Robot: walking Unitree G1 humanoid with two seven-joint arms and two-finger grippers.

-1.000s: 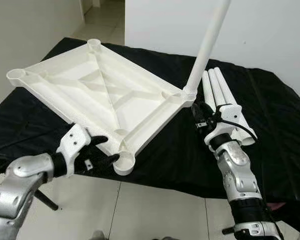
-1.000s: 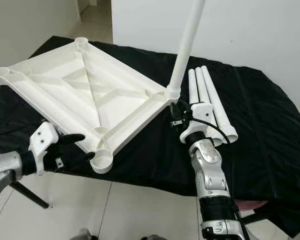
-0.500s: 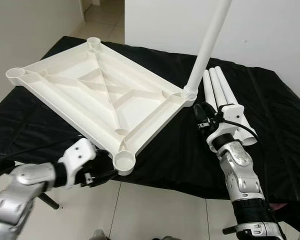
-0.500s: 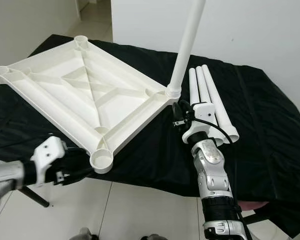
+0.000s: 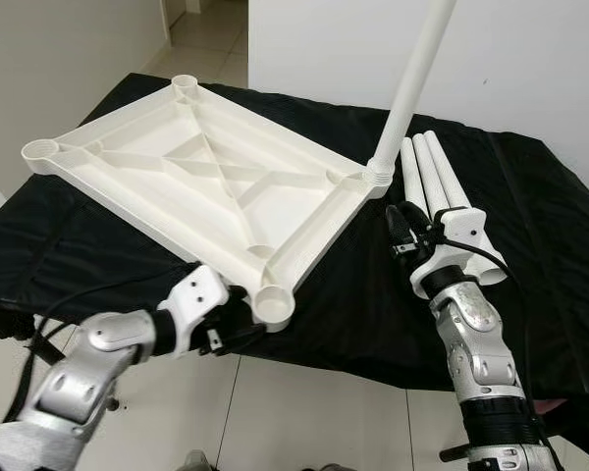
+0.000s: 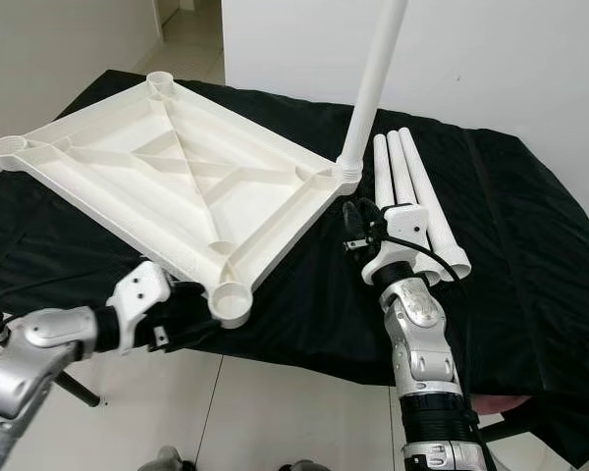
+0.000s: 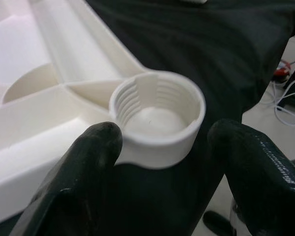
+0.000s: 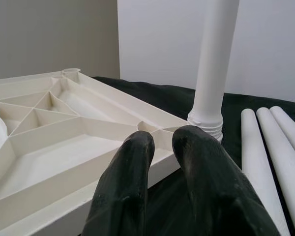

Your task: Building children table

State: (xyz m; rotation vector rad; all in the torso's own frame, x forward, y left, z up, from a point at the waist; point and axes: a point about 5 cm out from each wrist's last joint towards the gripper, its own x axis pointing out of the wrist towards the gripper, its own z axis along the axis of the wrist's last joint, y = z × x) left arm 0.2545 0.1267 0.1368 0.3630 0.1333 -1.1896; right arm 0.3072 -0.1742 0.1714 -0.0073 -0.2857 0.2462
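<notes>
A white plastic tabletop point(image 5: 206, 186) lies upside down on the black-covered table point(image 5: 530, 255). One white leg point(image 5: 412, 88) stands screwed into its right corner socket. Three loose legs point(image 5: 437, 182) lie side by side just right of it. My left gripper point(image 5: 238, 319) is at the near corner socket point(image 7: 157, 115), open, with a finger on each side of it. One fingertip point(image 7: 101, 140) touches the socket wall. My right gripper point(image 5: 398, 224) hovers shut and holding nothing, a short way in front of the standing leg's base point(image 8: 206, 120).
The near corner socket sits just inside the table's front edge, with a tiled floor point(image 5: 304, 412) beyond. A white wall point(image 5: 530, 59) stands behind the table, with a doorway point(image 5: 206, 29) at the back left. Bare black cloth stretches to the right of the loose legs.
My left gripper let go of the tabletop's front edge, dropped below it, then moved right to straddle the near corner socket. The tabletop's near corner has shifted slightly right. The right arm has barely moved.
</notes>
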